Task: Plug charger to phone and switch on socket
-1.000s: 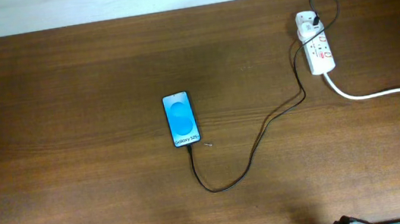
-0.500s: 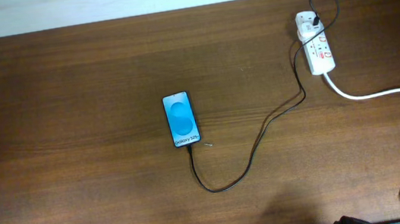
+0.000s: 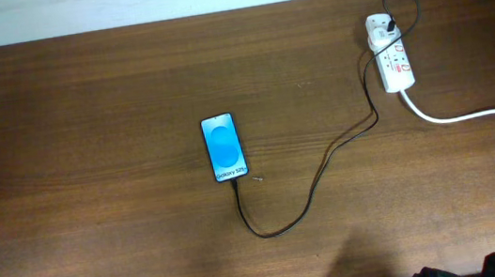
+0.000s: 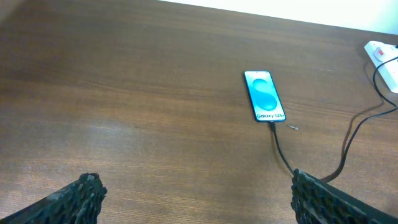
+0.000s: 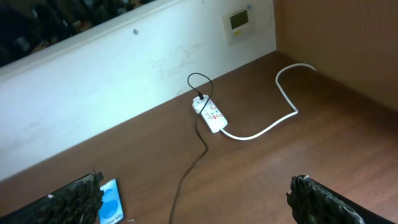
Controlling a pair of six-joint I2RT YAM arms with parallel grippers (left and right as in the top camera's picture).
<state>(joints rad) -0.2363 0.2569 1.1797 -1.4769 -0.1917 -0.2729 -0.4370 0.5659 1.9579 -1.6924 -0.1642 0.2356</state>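
Note:
The phone [image 3: 224,148] lies flat near the table's middle, its blue screen lit. The charger [image 3: 315,187], a thin black cable, meets the phone's lower end, loops toward the front and runs back right to a black plug in the socket [image 3: 392,56]. The socket is a white strip at the far right. My left gripper [image 4: 198,200] is open high over the near left of the table, well short of the phone [image 4: 265,96]. My right gripper [image 5: 199,200] is open and empty, with the socket [image 5: 211,114] far ahead and the phone [image 5: 112,203] beside its left finger.
A thick white cord [image 3: 472,114] curves from the socket to the table's right edge. A tiny light speck [image 3: 259,177] lies beside the phone's lower end. A white wall [image 5: 124,68] borders the table's far side.
The right arm's dark shape has swung from the table's right edge down to the front edge and almost out of the overhead view. Phone, charger and socket have not moved.

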